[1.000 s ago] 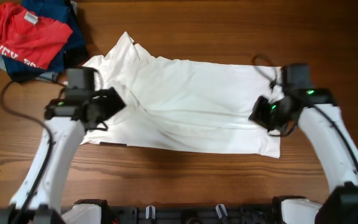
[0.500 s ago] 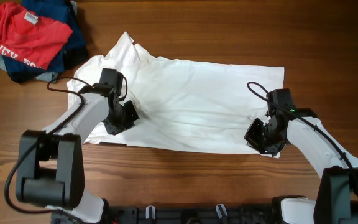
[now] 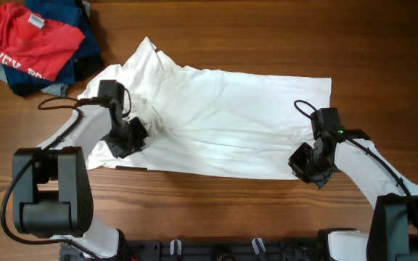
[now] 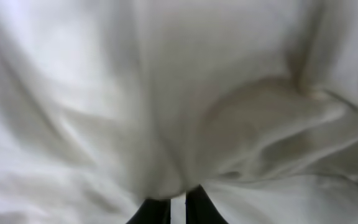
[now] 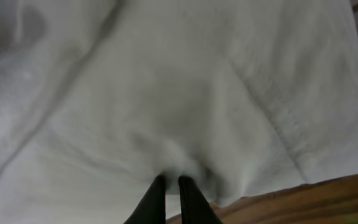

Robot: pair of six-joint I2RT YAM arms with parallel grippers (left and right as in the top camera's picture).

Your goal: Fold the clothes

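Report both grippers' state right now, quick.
Left gripper: jaws closed, pinching a fold of the white shirt.
Right gripper: jaws closed on the white shirt near its edge.

The shirt (image 3: 223, 116) is plain white. The T-shirt (image 3: 27, 43) is red with white letters. The pile (image 3: 87, 40) under it is dark blue. The surface (image 3: 267, 29) is brown wood. The fingers (image 4: 151, 213) are black.

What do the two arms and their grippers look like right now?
The left arm and right arm have white tubular links and black joints. The left gripper and right gripper are black, with slim black fingers. A thin black cable loops by each wrist; a green light glows on the right arm.
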